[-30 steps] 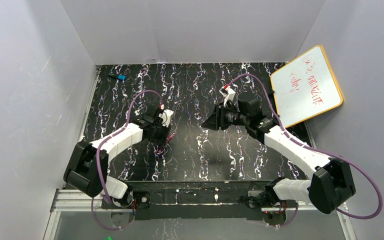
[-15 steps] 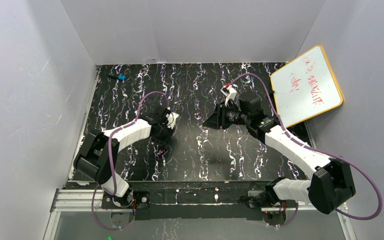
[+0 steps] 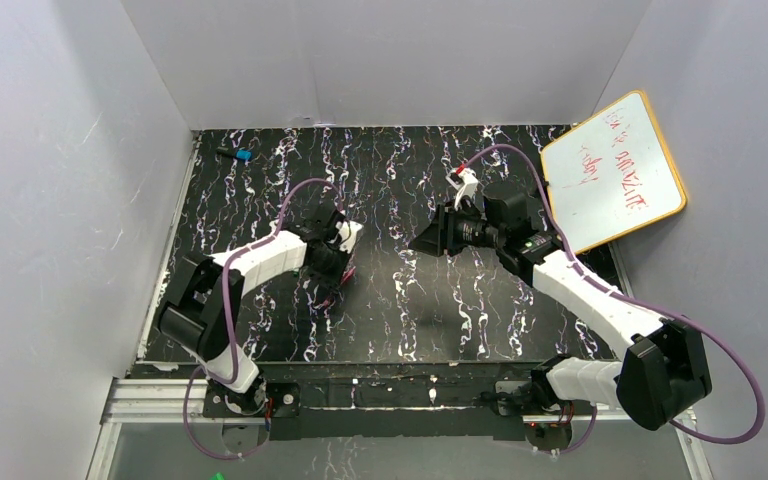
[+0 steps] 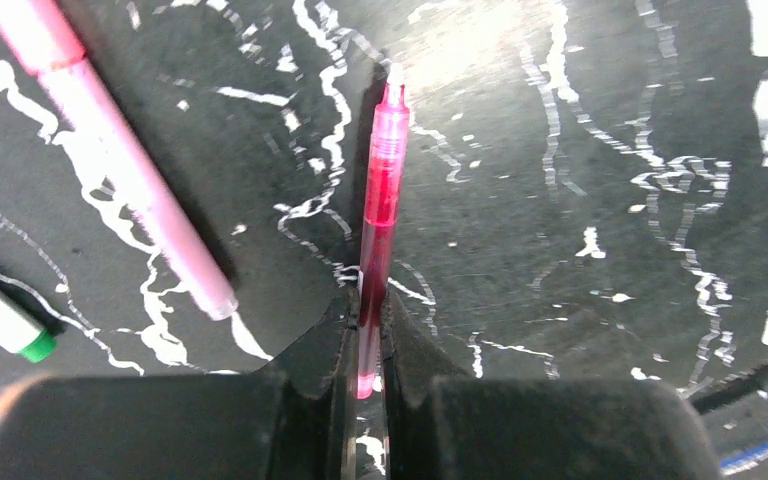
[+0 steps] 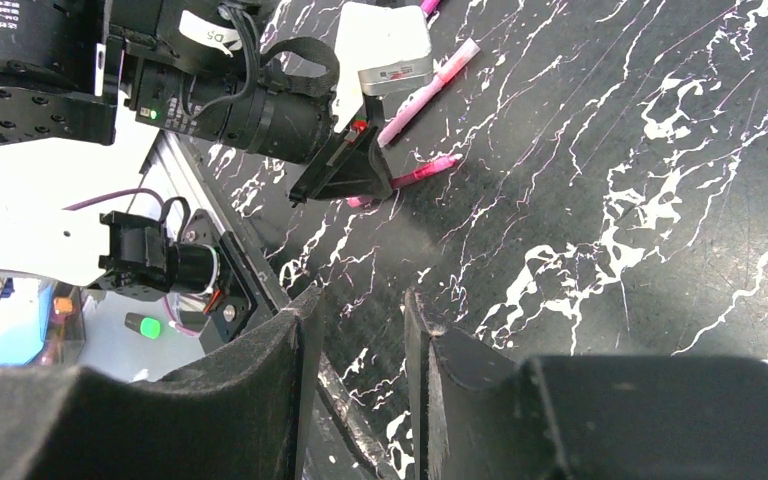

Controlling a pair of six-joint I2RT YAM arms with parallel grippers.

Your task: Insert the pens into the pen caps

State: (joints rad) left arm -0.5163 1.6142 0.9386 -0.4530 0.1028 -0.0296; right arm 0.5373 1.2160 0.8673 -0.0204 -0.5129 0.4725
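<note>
My left gripper (image 4: 365, 305) is shut on the back end of a red pen (image 4: 382, 190), whose bare tip points away over the black marbled table. A pink pen (image 4: 110, 160) and a whitish pen with a green tip (image 4: 5, 325) lie to its left. From above, the left gripper (image 3: 338, 270) is left of centre, with pens (image 3: 326, 296) just below it. My right gripper (image 3: 422, 243) hovers at the centre, open and empty. The right wrist view shows its jaws (image 5: 355, 330) apart, the red pen (image 5: 422, 171) and the pink pen (image 5: 428, 92). I cannot make out any caps.
A whiteboard (image 3: 615, 170) with red writing leans at the back right. A small blue-and-black item (image 3: 238, 155) lies at the back left corner. White walls close in the table on three sides. The left arm (image 5: 210, 100) fills the upper left of the right wrist view.
My left arm has come down a little and its gripper has closed on the red pen. My right gripper has stayed almost still.
</note>
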